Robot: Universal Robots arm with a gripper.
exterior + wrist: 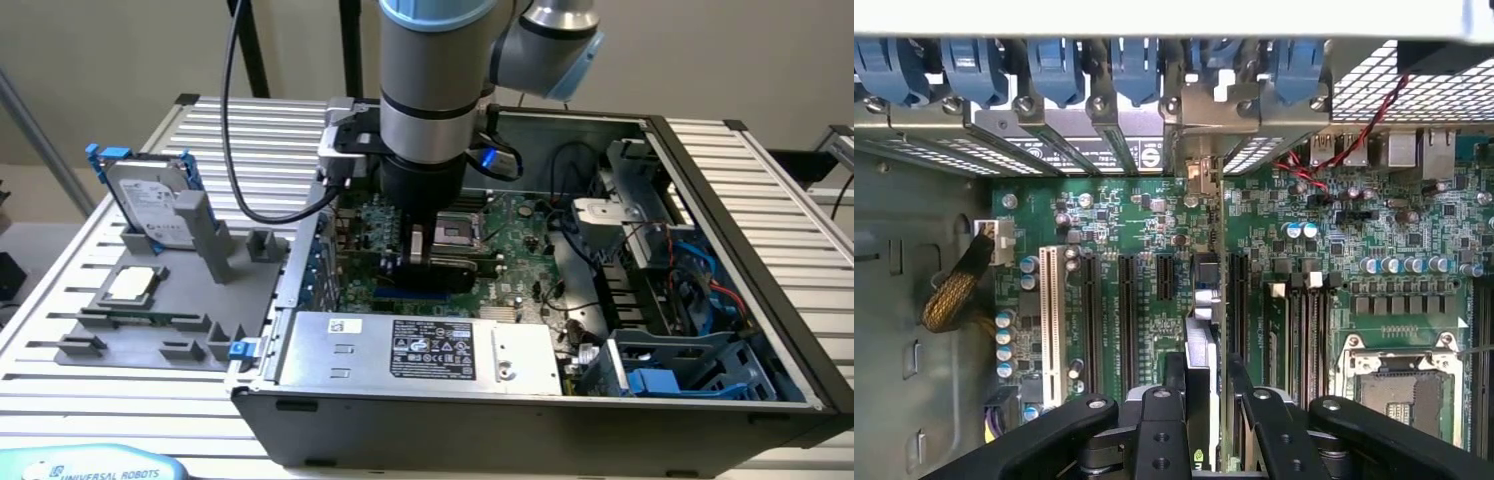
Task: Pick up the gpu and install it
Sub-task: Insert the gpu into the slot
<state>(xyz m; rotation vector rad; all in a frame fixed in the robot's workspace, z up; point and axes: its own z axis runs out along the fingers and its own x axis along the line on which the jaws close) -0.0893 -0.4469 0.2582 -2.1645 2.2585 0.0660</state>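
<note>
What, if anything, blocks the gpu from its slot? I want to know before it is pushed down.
Nothing visible. The gripper holds the gpu edge-on over the motherboard, its bracket end at the case's rear openings.

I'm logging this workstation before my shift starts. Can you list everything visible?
computer case: one, dark grey, open on the slatted table
motherboard: one, green, inside the case
power supply: one, silver, at the case's near wall
gpu: one, dark, edge-on between the gripper's fingers over the slots
hard drive: one, silver with blue rails, upright in the grey holder at the exterior view's left
CPU chip: one, silver, on that holder
gripper: one, black, closed on the gpu
</note>
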